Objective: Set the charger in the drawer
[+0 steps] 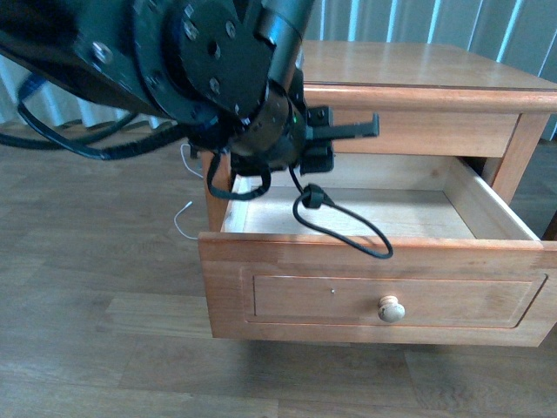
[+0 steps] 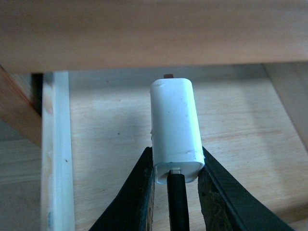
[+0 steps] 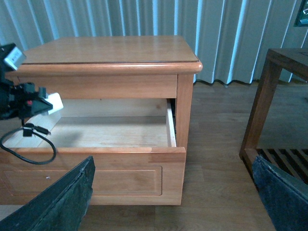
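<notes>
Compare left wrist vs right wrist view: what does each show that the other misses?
Left wrist only: close-up of the left gripper clamped on the charger at its cable end, with a small stub at the far tip. Right wrist only: the whole nightstand, the drawer front panel, the black cable looping down at its rim, a side table, and the right gripper open. Both: charger held over the drawer's pale interior.
</notes>
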Robot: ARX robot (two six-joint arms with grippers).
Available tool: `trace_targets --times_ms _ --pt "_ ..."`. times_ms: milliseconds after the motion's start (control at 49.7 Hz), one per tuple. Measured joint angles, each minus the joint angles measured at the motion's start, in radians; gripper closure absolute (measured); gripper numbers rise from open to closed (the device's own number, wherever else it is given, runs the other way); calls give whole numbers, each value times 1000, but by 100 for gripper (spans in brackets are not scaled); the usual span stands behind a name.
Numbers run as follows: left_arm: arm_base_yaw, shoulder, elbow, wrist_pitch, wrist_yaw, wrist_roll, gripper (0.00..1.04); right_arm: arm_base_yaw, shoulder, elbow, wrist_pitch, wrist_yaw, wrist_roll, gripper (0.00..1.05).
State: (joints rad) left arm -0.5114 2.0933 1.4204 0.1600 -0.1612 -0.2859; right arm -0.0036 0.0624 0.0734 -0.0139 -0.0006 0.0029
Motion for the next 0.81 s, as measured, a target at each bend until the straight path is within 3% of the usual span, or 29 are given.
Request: trace_targets --times_ms 282,483,765,806 --pt "-24 148 138 -37 -24 -27 82 0 0 0 0 0 0 8" --pt "-31 149 151 2 -79 -35 47 0 0 0 0 0 0 8" --pt "11 -22 18 76 -135 -45 6 0 0 0 0 0 0 8" --pt "23 -60 -6 85 -140 -43 4 0 0 0 0 0 0 8"
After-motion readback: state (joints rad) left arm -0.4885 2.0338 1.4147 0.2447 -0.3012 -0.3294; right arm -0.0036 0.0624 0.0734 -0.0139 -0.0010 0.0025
